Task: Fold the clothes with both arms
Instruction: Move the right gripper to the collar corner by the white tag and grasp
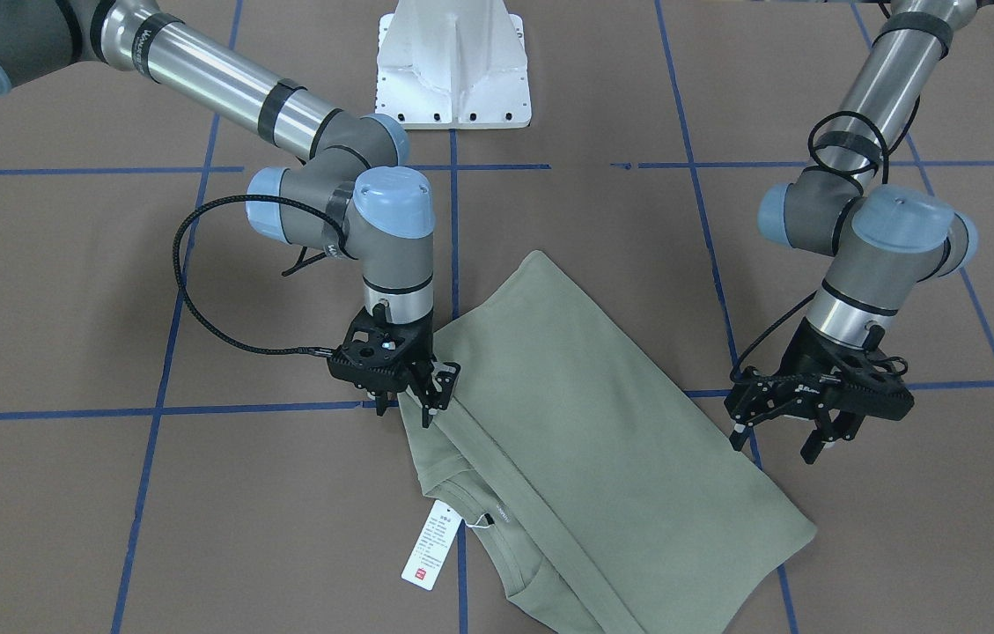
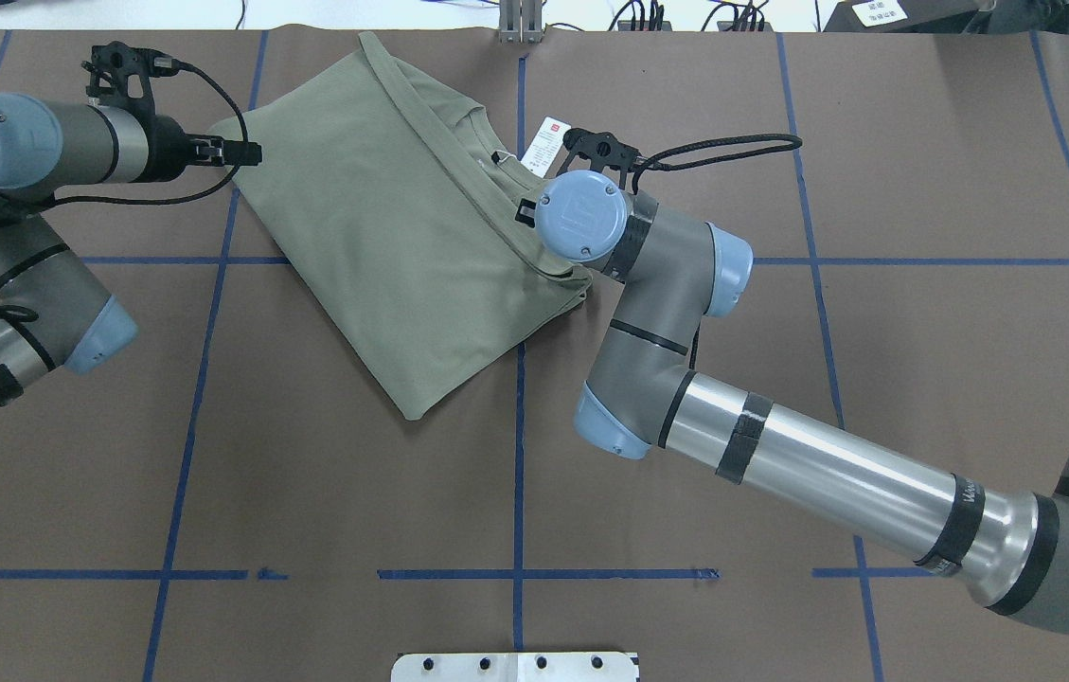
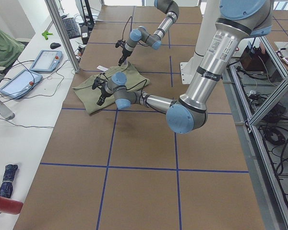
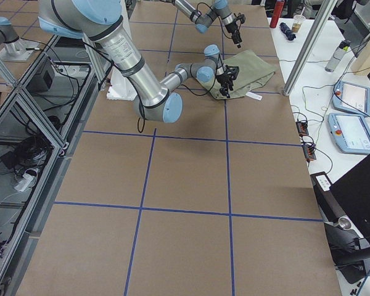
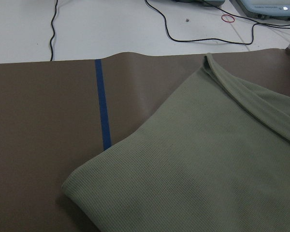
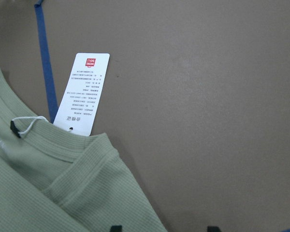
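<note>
Front-on: finds the sage-green shirt [image 1: 567,414] lying folded on the table [image 1: 109,308], with the right gripper [image 1: 407,409] low at its collar-side edge, probably to pinch it, and the left gripper [image 1: 774,447] spread wide, poised beside the opposite edge. Right wrist: shows fingertips [image 6: 116,228] apart, either side of the cloth edge near the hang tag [image 6: 82,94].

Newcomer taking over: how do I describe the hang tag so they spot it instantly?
Find the green shirt lying folded on the brown table. At its neckline, near the right gripper, a white hang tag on a thin string lies on the table. It is the only white printed card there, red logo at one end.
</note>
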`<state>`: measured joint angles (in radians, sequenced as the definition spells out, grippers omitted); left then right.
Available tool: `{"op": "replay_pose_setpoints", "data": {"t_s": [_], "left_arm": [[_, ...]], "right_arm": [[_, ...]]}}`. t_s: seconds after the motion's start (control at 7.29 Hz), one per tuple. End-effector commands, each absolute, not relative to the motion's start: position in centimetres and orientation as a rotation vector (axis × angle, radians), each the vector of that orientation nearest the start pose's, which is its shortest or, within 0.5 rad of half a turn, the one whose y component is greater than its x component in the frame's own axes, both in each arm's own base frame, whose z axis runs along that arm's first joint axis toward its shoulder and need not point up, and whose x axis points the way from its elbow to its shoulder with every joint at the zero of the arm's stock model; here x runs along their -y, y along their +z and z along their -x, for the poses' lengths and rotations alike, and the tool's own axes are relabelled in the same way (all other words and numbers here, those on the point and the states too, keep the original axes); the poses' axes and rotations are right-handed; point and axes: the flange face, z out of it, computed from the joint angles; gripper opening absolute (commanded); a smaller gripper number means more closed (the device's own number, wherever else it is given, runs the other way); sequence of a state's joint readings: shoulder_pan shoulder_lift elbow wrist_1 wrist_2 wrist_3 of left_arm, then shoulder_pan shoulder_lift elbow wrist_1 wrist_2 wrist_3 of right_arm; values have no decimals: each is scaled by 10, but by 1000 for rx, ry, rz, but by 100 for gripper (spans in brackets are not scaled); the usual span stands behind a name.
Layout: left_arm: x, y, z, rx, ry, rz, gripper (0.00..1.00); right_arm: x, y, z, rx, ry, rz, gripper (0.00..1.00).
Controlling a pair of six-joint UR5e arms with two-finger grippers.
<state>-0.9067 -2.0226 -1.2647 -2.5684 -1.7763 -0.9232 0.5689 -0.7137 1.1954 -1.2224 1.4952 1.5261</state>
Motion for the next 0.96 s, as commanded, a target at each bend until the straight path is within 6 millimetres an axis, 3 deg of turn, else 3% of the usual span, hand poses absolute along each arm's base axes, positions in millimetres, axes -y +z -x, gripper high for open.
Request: {"op": "replay_pose_setpoints", "data": {"t_s": [0.0,0.82], "left_arm": [[623,437,-346,-942,-112,-668,100],[623,439,-346,-939,-111,-666,100]], "right_arm": [[551,256,611,775,519,-328,65],[542,259,620,770,510,-336,60]]}}
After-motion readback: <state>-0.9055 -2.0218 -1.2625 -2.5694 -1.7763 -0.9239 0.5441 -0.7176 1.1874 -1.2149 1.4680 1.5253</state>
